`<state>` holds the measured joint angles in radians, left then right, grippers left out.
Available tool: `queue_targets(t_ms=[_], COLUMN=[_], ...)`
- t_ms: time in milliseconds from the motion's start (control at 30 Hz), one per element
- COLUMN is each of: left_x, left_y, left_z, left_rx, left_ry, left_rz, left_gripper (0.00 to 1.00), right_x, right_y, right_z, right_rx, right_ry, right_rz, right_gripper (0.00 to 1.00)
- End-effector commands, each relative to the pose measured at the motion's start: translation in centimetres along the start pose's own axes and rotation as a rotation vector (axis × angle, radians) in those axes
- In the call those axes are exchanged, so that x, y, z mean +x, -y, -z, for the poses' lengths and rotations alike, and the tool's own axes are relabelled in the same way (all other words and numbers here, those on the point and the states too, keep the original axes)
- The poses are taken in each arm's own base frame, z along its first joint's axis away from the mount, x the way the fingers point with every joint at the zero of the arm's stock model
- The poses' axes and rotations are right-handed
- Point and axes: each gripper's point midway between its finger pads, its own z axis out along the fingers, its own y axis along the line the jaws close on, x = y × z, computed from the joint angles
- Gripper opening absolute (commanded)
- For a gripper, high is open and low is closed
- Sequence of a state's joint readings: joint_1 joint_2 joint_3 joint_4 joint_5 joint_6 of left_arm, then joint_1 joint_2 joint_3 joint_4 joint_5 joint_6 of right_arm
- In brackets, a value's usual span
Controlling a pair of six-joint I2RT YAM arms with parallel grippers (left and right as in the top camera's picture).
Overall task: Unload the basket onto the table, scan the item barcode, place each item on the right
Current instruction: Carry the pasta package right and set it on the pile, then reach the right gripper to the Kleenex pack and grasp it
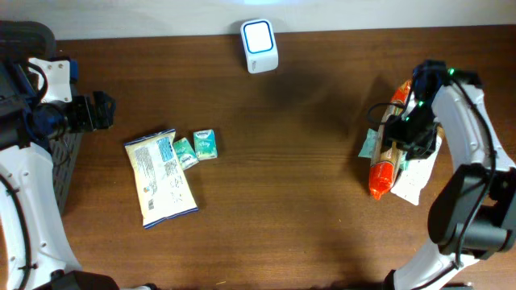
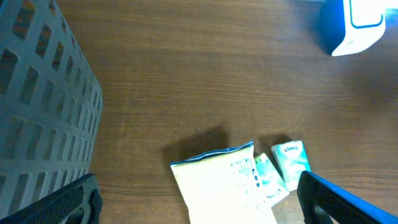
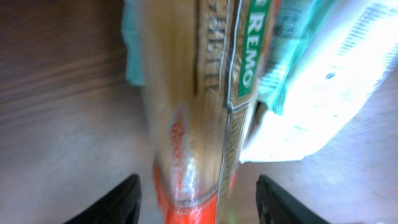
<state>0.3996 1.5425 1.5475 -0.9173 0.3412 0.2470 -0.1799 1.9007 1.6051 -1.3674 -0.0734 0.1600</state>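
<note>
Right claw (image 3: 198, 202) is spread, one finger on either side of the long tan-and-orange packet (image 1: 384, 158), with gaps showing and no pinch. The packet lies on the right of the surface (image 1: 306, 209), against a white pack (image 1: 415, 184). Left claw (image 1: 103, 111) is wide open and empty at far left, beside a grey crate (image 2: 37, 106). The scanner (image 1: 259, 45) sits at back centre, well apart from the packet.

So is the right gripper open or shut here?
Open: the right gripper has its fingers apart, either side of the pasta packet, a gap showing at each.
</note>
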Motion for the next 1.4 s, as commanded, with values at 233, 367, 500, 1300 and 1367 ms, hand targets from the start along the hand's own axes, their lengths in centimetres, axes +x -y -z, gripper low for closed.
queue_targets(t_ms=[233, 367, 500, 1300, 1367], left_x=[-0.4, -0.4, -0.4, -0.4, -0.4], left_y=[0.2, 0.2, 0.2, 0.2, 0.2], left_z=[0.3, 0.3, 0.3, 0.3, 0.3], left_rx=[0.007, 0.006, 0.006, 0.006, 0.006], left_ry=[0.015, 0.015, 0.015, 0.015, 0.015], left_rz=[-0.013, -0.013, -0.013, -0.013, -0.013], left_gripper=[0.99, 0.99, 0.99, 0.99, 0.99], right_x=[0.8, 3.8, 7.6, 7.4, 9.5], right_y=[-10.7, -19.4, -28.0, -44.0, -43.7], right_z=[11.3, 11.0, 10.6, -12.8, -13.3], right_rx=[-0.322, -0.361, -0.431, -0.208, -0.281], right_ry=[0.168, 0.197, 0.251, 0.381, 0.242], right_rz=[0.311, 0.514, 0.681, 0.815, 0.765], right_gripper=[0.65, 0.65, 0.61, 0.42, 0.41])
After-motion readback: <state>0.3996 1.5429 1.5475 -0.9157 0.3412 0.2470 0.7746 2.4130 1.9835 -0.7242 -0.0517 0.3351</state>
